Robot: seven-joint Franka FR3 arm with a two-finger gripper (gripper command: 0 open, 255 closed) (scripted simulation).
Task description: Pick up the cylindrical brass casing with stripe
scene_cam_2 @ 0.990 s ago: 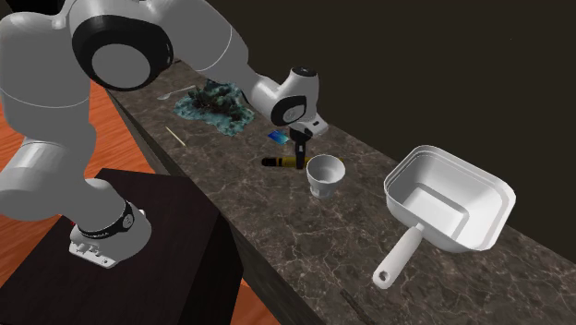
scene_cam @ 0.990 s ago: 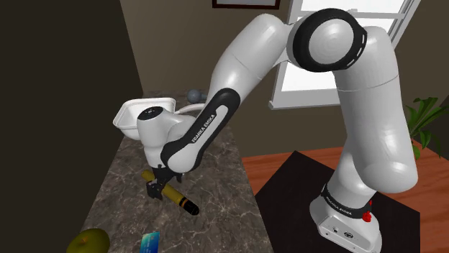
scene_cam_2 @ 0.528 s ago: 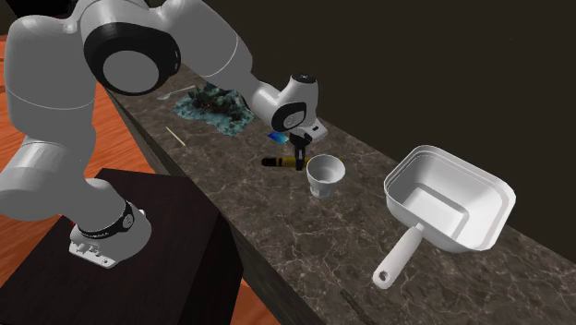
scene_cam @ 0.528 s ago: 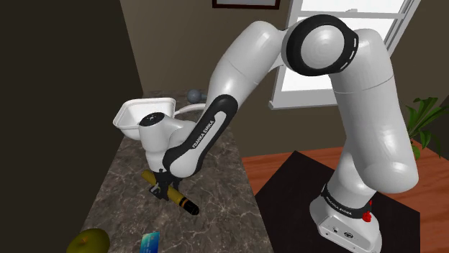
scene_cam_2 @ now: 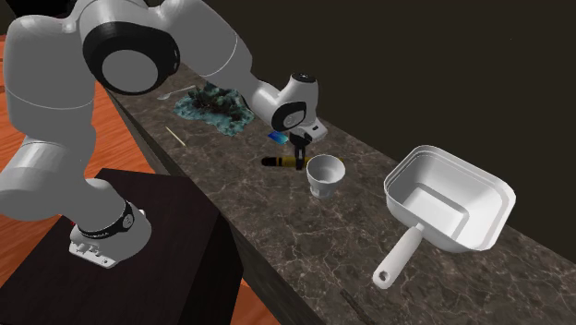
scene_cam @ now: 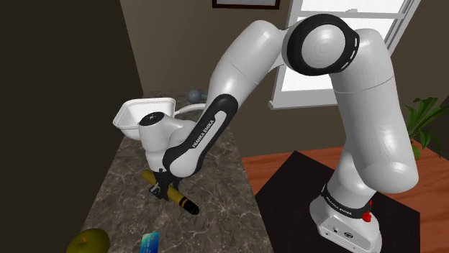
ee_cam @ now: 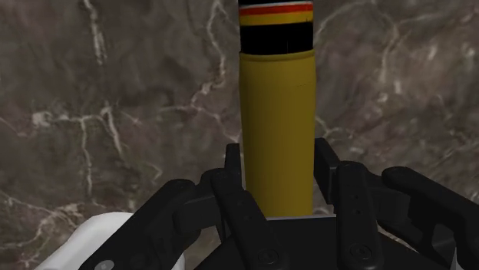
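- One dark marbled stone counter [scene_cam_2: 277, 231], and on it one casing, one cup, one pan, one card and one fruit.
- The yellow brass-coloured cylindrical casing [ee_cam: 276, 115] lies flat about halfway across the counter, about midway along it.
- Up close from the wrist, its body is plain yellow, then comes a black band with thin red and orange stripes at the far end.
- The black two-finger gripper [ee_cam: 278, 165] is down over it, fingers [ee_cam: 232, 165] pinching the casing from both sides.
- The second exterior view gives the small white cup [scene_cam_2: 325, 175] just beside the casing, and the white square pan with a handle [scene_cam_2: 443, 208] further along.
- The shoulder view gives a round green-brown fruit [scene_cam: 90, 241] and a small blue card [scene_cam: 150, 242] at the counter's near end.
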